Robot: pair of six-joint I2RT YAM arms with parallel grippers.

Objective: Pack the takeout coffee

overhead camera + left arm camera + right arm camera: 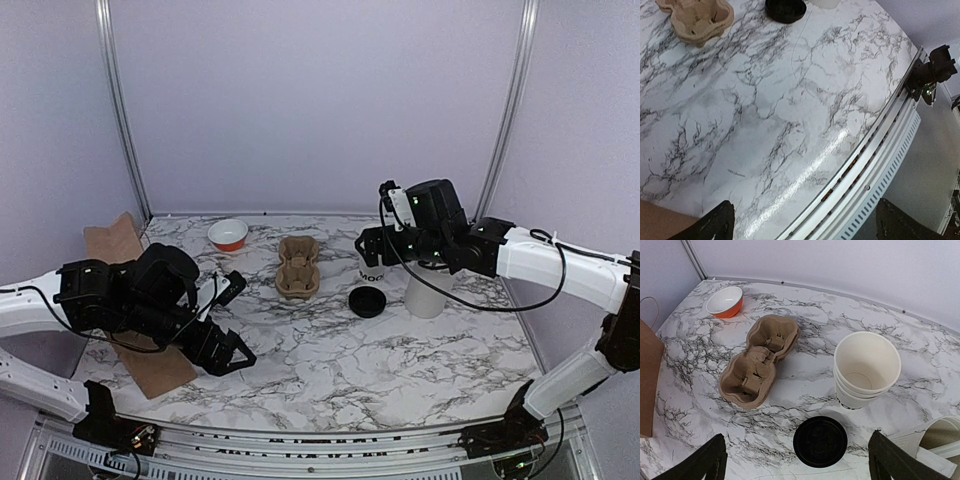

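Note:
No lidded cup shows in any view. A round black lid lies flat on the marble table by itself; it also shows in the right wrist view and the left wrist view. Just behind it stands a stack of lidless white cups with dark lettering. My right gripper is open wide and empty, hovering above the lid and the stacked cups. My left gripper is open and empty, well above the table's front left, near the front rail.
A brown pulp cup carrier sits mid-table. An orange bowl is behind it to the left. A brown paper bag stands upright at the left. A taller white cylinder stands right of the cups.

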